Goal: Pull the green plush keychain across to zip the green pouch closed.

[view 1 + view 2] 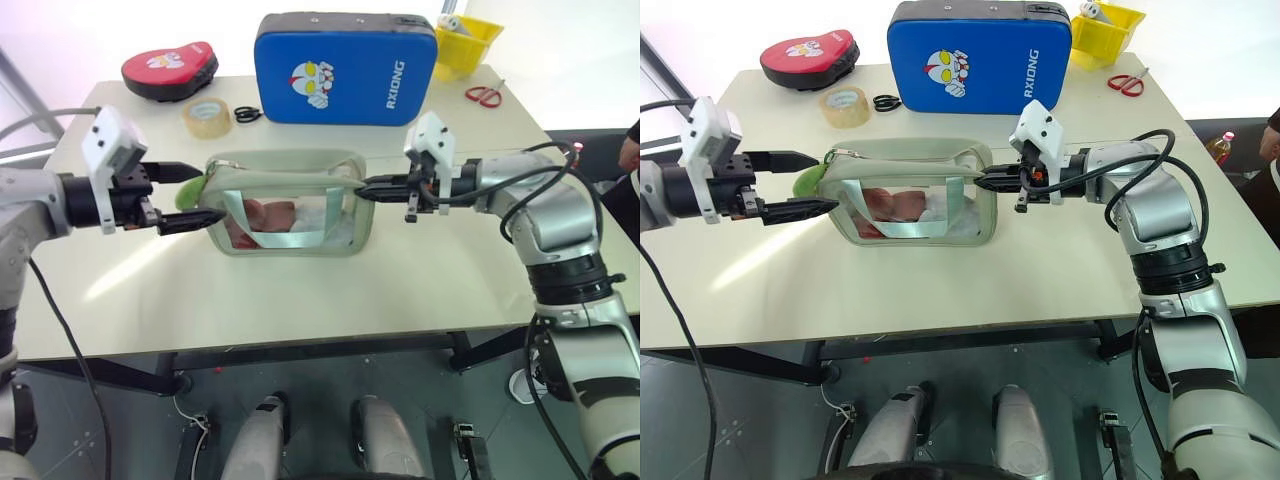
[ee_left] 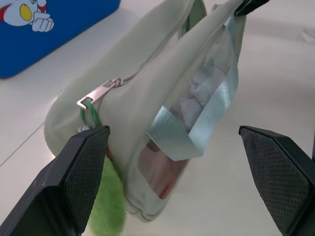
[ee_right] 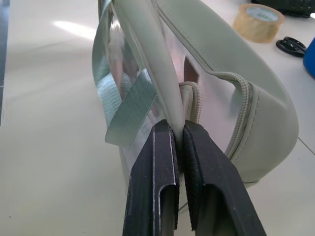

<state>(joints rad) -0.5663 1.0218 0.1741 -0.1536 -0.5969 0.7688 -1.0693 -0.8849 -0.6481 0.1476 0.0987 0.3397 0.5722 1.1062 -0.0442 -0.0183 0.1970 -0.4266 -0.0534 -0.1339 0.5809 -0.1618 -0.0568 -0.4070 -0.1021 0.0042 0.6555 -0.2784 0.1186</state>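
The green pouch (image 1: 285,205) stands upright mid-table, its clear window showing items inside and a teal strap across it. Its top zipper gapes open. My right gripper (image 1: 362,190) is shut on the pouch's right end, its fingers (image 3: 157,162) pinching the pale fabric edge. The green plush keychain (image 1: 190,192) hangs at the pouch's left end from a green ring on the metal zipper pull (image 2: 98,93). My left gripper (image 1: 212,193) is open there, one finger on each side of that end, with the keychain (image 2: 108,206) beside one finger (image 2: 83,172).
Behind the pouch stands a blue padded case (image 1: 345,68). A tape roll (image 1: 205,117), a small black pair of scissors (image 1: 248,114) and a red-black pad (image 1: 170,70) lie at the back left. Red scissors (image 1: 484,95) and a yellow bin (image 1: 465,42) are back right.
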